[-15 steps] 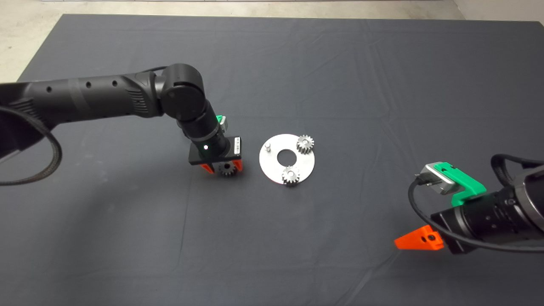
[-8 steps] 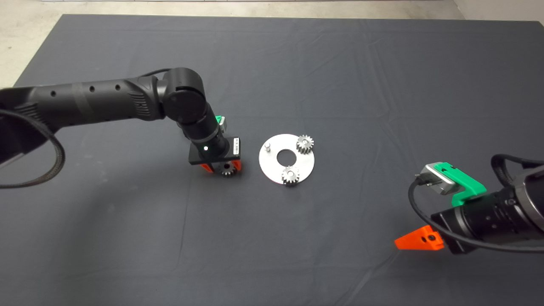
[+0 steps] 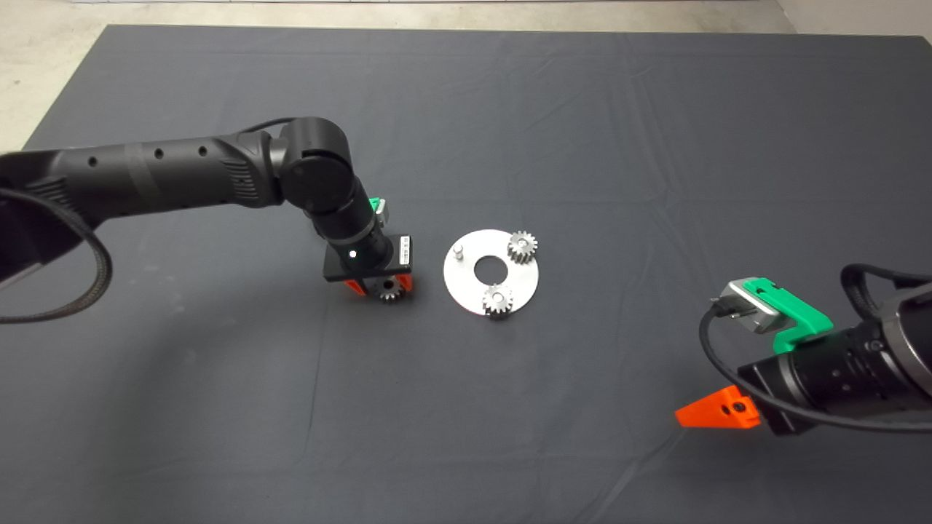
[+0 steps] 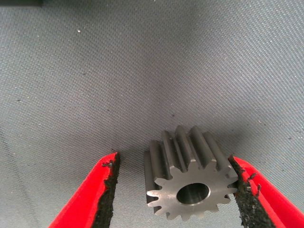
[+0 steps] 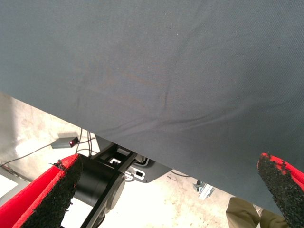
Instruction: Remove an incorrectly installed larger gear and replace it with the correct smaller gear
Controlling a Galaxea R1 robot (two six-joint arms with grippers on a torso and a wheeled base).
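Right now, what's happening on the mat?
The left pincer is down on the mat beside the round silver plate, open around a gear; one pad touches its teeth, the other stands clear. Two gears sit on the plate, and one peg is bare. The right pincer waits open at the mat's edge.

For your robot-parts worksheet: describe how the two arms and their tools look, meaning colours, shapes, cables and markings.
Both arms are black, tube-shaped segments with round joints. The left arm has a row of small holes, a braided black cable looping beside it and a lit white dot near the wrist. Each wrist carries a green bracket with a silver block. The left tool and right tool have red wedge-shaped fingers with rough black pads.
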